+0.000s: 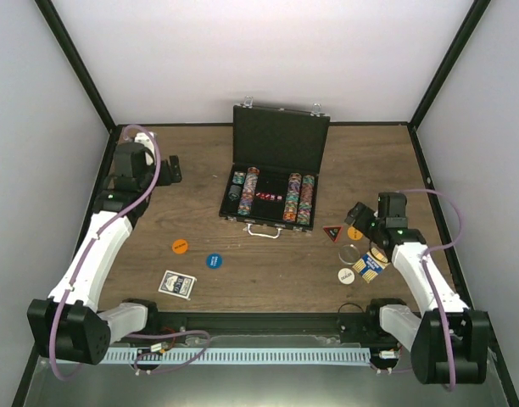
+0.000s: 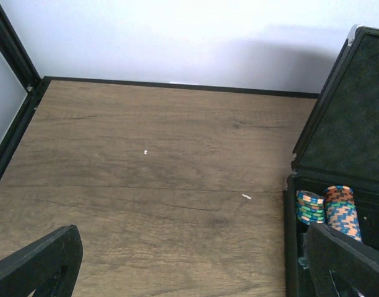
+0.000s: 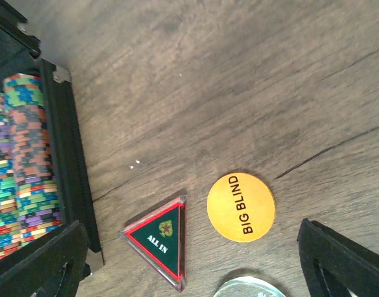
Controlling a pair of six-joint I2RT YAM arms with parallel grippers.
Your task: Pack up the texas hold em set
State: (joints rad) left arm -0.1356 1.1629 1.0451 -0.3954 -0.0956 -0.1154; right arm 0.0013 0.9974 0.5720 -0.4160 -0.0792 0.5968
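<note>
Deck: blue-backed cards, flat on the table, near-left, closest to the near edge, apart from all else.
White disc: near-right, just beside the striped box.
Striped box: small, blue-and-yellow; partly covered by the right arm; markings too small to read.
Blue disc: left of centre, between deck and case.
Orange disc: left of and just beyond the blue disc, not touching it.
Clear round piece: beyond the white disc; only its rim at the bottom edge of the right wrist view.
Triangle: dark green, red-edged, marked ALL IN; flat, just right of the case's front corner.
Big Blind disc: orange, beside the triangle, narrow gap between.
Right gripper: fingers spread wide, one on each side of triangle and Big Blind disc; nothing pinched; case wall close by the finger on that side.
Case: black, silver corners, mid-table toward the back, lid upright, handle facing the near edge.
Chips: multicoloured rows in the tray's left and right sections; small red pieces in the middle, too small to identify.
Left gripper: far-left, fingers wide apart over bare wood, empty; case to its right.
</note>
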